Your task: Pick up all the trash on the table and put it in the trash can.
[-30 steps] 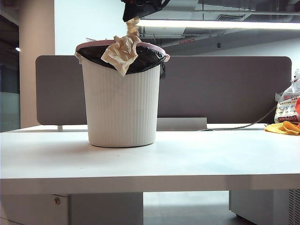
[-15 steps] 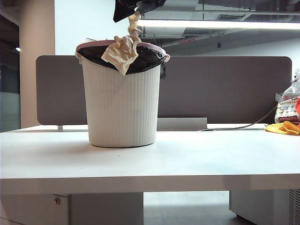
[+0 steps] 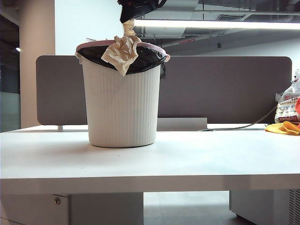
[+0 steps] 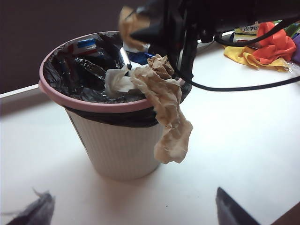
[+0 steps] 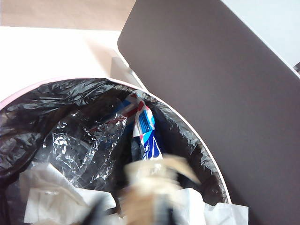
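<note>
Blurring right gripper (image 5: 140, 206) (jaws unreadable), left gripper (image 4: 131, 208) cropped

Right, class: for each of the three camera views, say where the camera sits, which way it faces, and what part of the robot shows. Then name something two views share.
Exterior view: low at the table front edge, facing level at the trash can; only the right gripper shows, above the rim.
Left wrist view: beside the can, looking down; left gripper fingertips open, right arm over the can.
Right wrist view: above the can, looking down into the black liner; blurred right gripper with tan paper.
Shared: the crumpled paper draped over the rim, exterior and left wrist views.
</note>
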`<state>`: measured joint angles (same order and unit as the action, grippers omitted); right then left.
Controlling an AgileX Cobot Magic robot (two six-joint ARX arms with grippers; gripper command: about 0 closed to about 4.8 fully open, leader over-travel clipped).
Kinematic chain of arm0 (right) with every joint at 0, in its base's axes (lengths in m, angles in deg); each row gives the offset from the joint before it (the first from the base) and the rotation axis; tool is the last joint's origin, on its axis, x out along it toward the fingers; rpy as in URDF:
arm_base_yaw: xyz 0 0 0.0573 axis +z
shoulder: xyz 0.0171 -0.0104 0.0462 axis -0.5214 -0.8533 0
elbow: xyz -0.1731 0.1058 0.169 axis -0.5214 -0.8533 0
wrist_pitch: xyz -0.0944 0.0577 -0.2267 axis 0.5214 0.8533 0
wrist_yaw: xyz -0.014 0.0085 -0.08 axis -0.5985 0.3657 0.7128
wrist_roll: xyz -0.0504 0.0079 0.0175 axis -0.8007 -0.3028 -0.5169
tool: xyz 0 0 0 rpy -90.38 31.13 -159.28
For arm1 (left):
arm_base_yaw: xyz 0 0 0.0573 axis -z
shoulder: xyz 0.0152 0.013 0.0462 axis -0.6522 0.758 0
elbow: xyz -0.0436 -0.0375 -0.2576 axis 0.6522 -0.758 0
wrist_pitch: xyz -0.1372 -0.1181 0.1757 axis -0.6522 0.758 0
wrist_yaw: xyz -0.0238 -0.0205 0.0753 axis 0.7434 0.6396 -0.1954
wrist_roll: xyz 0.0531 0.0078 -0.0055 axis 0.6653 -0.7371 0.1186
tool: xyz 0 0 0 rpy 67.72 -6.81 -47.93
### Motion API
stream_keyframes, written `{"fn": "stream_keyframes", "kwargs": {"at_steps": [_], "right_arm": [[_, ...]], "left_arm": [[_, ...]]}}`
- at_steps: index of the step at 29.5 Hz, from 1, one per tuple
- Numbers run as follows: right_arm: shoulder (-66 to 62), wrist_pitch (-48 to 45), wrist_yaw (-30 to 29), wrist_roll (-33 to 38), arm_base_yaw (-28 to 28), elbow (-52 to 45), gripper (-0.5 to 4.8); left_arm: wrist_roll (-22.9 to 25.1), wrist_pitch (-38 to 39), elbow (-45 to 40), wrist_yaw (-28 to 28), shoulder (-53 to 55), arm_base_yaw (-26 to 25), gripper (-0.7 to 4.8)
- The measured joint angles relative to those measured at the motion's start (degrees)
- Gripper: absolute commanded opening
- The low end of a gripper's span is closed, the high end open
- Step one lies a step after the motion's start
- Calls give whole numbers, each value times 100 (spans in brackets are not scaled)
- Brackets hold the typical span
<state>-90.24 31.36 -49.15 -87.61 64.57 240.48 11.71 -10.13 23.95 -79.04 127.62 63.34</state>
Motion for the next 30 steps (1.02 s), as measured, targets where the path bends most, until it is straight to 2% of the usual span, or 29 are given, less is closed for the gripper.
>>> {"fn": "stream_keyframes", "kwargs": {"at_steps": [2, 5, 18, 19, 20, 22, 23, 30], "right_arm": [[0, -4, 0, -20, 0, 0, 71], [0, -11, 2, -15, 2, -2, -9], [0, -166, -221, 9, 114, -7, -5], [0, -164, -221, 9, 111, -7, 7], [0, -166, -221, 9, 105, -7, 100], [0, -175, -212, 4, 98, -7, 420], [0, -188, -214, 4, 98, -7, 479], [0, -249, -205, 20, 101, -7, 479]], "left_arm": [[0, 0, 0, 0, 0, 0, 479], [0, 0, 0, 2, 0, 0, 479], [0, 2, 0, 0, 0, 0, 479], [0, 2, 0, 2, 0, 0, 479], [0, 2, 0, 2, 0, 0, 479], [0, 2, 0, 2, 0, 0, 479], [0, 2, 0, 2, 0, 0, 479], [0, 2, 0, 0, 0, 0, 479]]}}
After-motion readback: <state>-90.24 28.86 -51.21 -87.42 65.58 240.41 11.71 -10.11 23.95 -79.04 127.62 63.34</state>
